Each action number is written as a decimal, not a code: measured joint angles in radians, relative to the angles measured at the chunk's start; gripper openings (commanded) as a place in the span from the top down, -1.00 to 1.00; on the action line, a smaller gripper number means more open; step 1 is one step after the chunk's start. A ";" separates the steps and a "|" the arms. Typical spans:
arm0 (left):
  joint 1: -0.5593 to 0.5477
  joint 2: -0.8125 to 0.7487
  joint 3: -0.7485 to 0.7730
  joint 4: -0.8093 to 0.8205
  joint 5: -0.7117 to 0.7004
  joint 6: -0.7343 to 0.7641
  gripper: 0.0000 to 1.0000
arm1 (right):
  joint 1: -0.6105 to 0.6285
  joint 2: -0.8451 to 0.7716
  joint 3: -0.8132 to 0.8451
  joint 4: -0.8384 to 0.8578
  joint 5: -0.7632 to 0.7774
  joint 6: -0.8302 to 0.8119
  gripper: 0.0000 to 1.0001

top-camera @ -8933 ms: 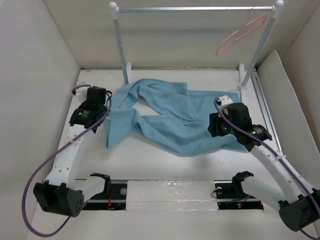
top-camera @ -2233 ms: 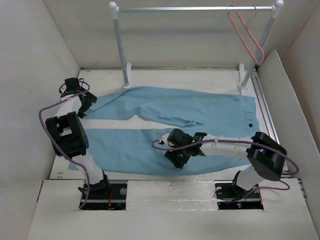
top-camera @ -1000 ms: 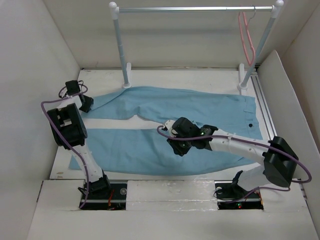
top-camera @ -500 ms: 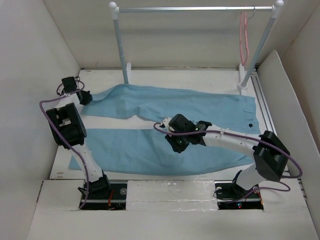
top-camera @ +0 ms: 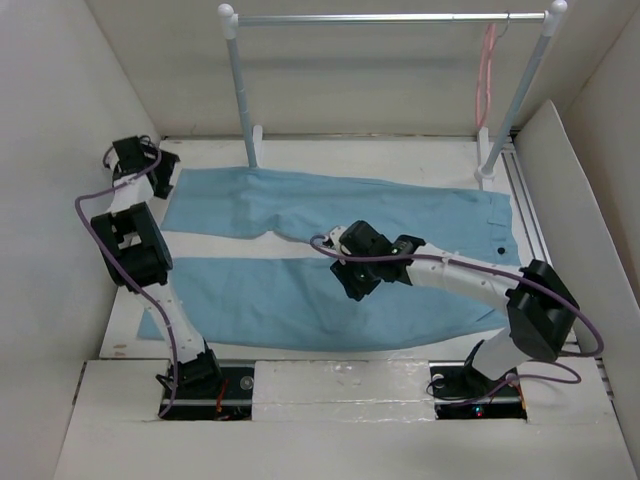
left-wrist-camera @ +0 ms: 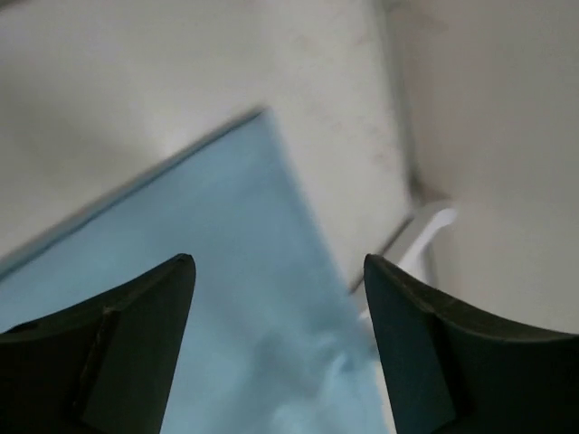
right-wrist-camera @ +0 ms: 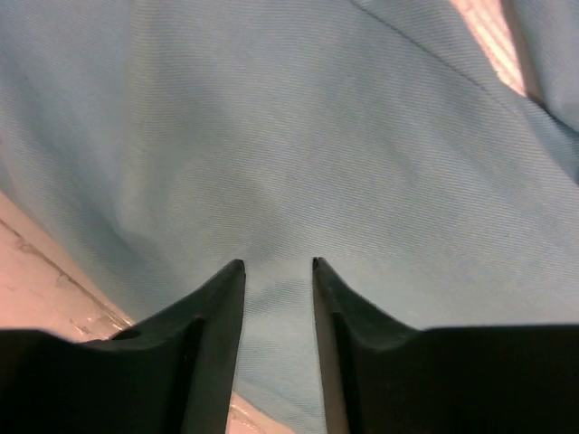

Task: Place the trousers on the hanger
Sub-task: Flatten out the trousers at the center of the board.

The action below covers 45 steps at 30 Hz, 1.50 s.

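Note:
The light-blue trousers (top-camera: 400,215) lie spread flat on the table, waist to the right and both legs running left. My left gripper (top-camera: 160,172) hovers at the far-left end of the far leg; in its wrist view the gripper (left-wrist-camera: 279,262) is open with nothing between its fingers, above the cuff corner of the trousers (left-wrist-camera: 226,298). My right gripper (top-camera: 352,288) points down onto the near leg near the crotch. Its jaws (right-wrist-camera: 278,264) stand a narrow gap apart on the flat cloth of the trousers (right-wrist-camera: 317,136). The pink hanger (top-camera: 486,75) hangs edge-on at the rail's right end.
The silver-white garment rail (top-camera: 390,18) spans the back on two posts, left (top-camera: 240,90) and right (top-camera: 520,85); one white foot (left-wrist-camera: 425,235) shows beside the cuff. White walls close in on both sides, with a slanted panel (top-camera: 565,180) at right.
My left gripper has opened and let go of the far leg's cuff, which now lies flat and squared. The right gripper has moved left and down over the near leg. The hanger has swung edge-on.

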<state>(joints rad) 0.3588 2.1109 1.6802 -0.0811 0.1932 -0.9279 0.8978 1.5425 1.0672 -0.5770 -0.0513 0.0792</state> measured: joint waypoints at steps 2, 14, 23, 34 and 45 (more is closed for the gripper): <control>-0.011 -0.105 -0.172 -0.030 -0.035 0.033 -0.27 | -0.013 -0.008 0.000 -0.001 0.011 0.006 0.76; -0.027 -0.244 -0.457 -0.109 -0.224 0.158 -0.02 | -0.178 -0.240 -0.070 0.009 0.066 0.037 0.31; -0.021 -0.155 -0.383 -0.143 -0.300 0.201 1.00 | -0.275 -0.339 -0.096 -0.003 0.082 0.045 0.28; 0.001 -0.224 -0.438 -0.242 -0.365 0.271 0.04 | -0.389 -0.422 -0.134 -0.019 0.090 0.048 -0.25; -0.098 -0.733 -0.597 -0.308 -0.442 0.336 -0.31 | -0.333 -0.413 -0.170 0.027 -0.044 0.021 -0.20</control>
<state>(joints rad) 0.2611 1.3777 1.0832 -0.3889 -0.2485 -0.5922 0.5648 1.1297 0.8974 -0.5499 -0.0952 0.1005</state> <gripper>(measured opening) 0.663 0.600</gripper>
